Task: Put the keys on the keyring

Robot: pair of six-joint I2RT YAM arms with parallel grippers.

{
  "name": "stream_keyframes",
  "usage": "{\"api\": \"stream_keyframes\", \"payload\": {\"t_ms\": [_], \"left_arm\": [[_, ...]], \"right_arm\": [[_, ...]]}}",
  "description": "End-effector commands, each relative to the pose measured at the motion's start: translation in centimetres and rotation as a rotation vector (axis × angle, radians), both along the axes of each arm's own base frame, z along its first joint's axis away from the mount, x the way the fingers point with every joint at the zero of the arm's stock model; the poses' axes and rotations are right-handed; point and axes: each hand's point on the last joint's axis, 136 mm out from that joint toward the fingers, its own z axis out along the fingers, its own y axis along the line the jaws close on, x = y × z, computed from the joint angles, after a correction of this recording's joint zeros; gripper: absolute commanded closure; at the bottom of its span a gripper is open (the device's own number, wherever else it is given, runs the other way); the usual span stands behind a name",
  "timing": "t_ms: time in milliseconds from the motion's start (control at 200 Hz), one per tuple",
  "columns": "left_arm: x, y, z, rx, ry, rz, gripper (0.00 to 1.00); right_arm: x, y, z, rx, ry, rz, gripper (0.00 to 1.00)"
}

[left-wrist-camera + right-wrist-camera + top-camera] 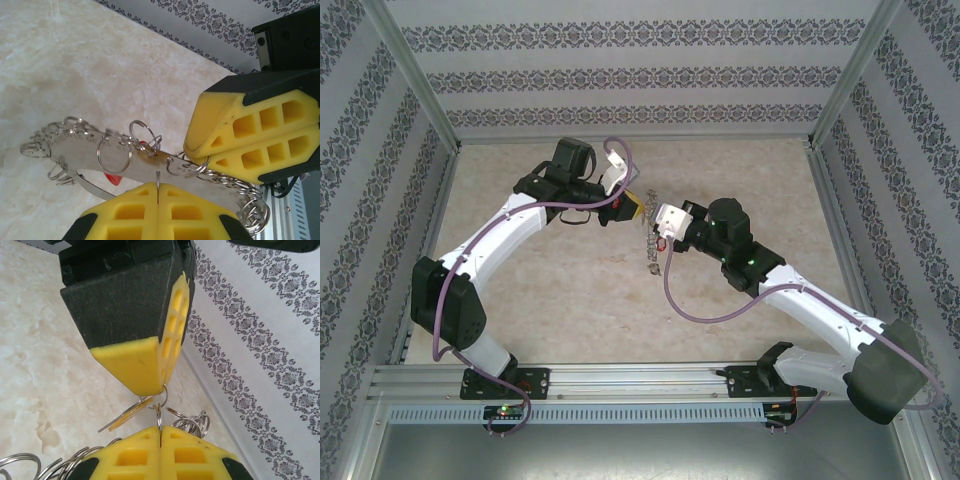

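While small silver metal rings hang beside, the thin grey wire keyring is pinched by the closed left gripper, a small tag ring by the closed right gripper.

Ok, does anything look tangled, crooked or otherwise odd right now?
Nothing broken or spilled. The small rings hang in a row along a curved metal band between the shut left gripper and right gripper.

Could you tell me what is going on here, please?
The left gripper and right gripper meet almost tip to tip over the beige marbled table. Each is shut on wire of a bunch of thin silver metal rings held between them. A red plastic tag shows among the rings; what is threaded where, I cannot tell.
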Motion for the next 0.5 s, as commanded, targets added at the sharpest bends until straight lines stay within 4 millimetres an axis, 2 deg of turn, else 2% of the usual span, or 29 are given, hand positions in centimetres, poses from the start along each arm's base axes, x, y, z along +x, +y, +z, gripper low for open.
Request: {"api": "stream_keyframes", "payload": {"t_ms": [0,275,495], "left_arm": [[-0.77,0.25,0.76,-0.019,0.027,-0.012,1.00],[-1.30,0.09,1.21,-0.041,0.031,-0.037,1.00],[-0.90,0.17,0.79,-0.025,0.041,-0.020,1.00]], "right_arm": [[-0.11,-0.22,2.55,0.055,-0.079,-0.014,1.00],[0.04,-0.09,2.62,0.056,-0.078,-0.012,1.00],[-0.29,0.15,2.89,0.071,-0.078,0.009,1.00]]}}
